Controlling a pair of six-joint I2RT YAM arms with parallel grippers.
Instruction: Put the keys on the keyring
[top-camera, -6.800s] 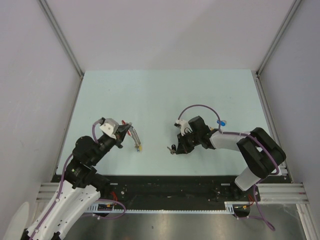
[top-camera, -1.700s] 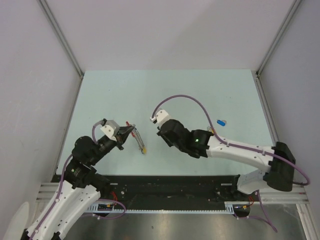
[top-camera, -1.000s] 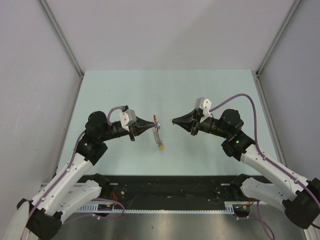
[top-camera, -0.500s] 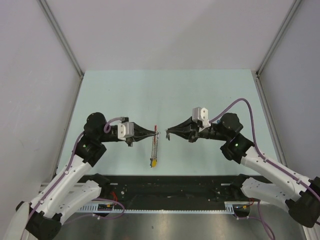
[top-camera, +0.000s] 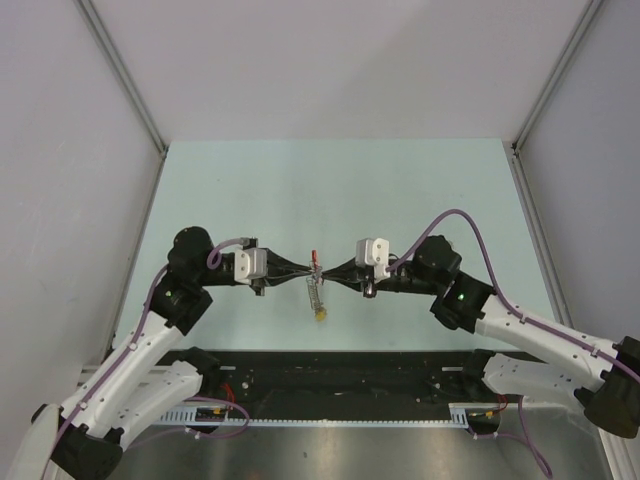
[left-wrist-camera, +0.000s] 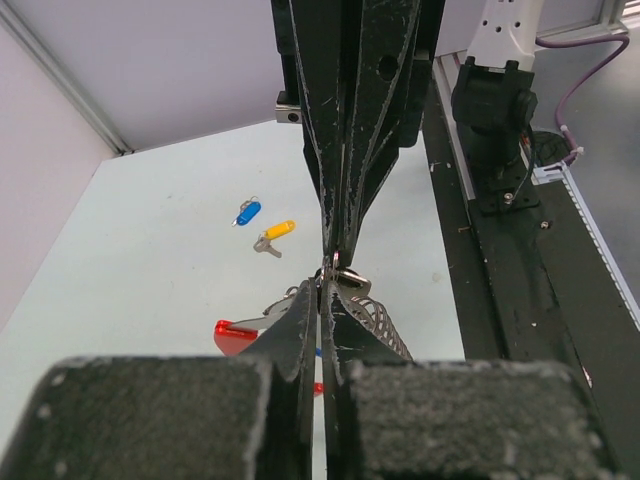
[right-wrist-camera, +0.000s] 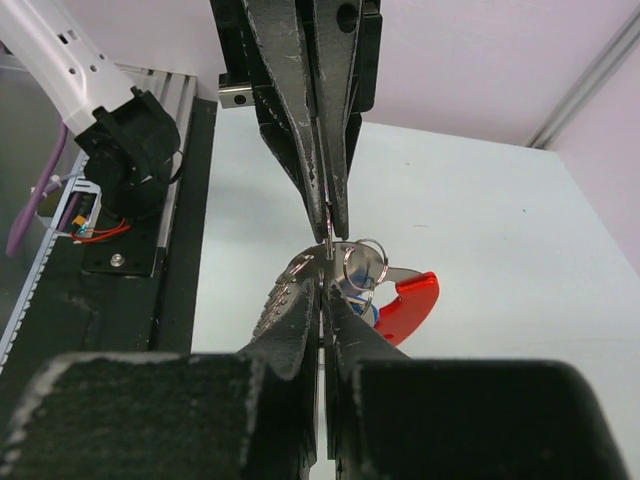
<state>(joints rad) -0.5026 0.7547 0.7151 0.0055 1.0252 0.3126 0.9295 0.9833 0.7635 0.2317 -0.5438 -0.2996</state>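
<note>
Starting at the near side, both arms are seen reaching inward so that their tips meet above the middle of the table (top-camera: 300, 190). The left gripper (top-camera: 303, 268) is pressed together on the keyring (top-camera: 316, 290), which is held edge-on between the tips, its yellow section (top-camera: 320, 313) at its near end and its red section (right-wrist-camera: 408, 300) toward the far side. The right gripper (top-camera: 330, 272) is likewise clamped, judged to be on 1 key (left-wrist-camera: 345, 282), of which little but a silver loop shows. Threading is judged to be the step in hand. A fine sliding of that loop onto the keyring's opening is called for next, with the keyring kept steady. Farther off to the right, 1 blue-tagged key (left-wrist-camera: 247, 212) lies on the table, not yet fitted.
</note>
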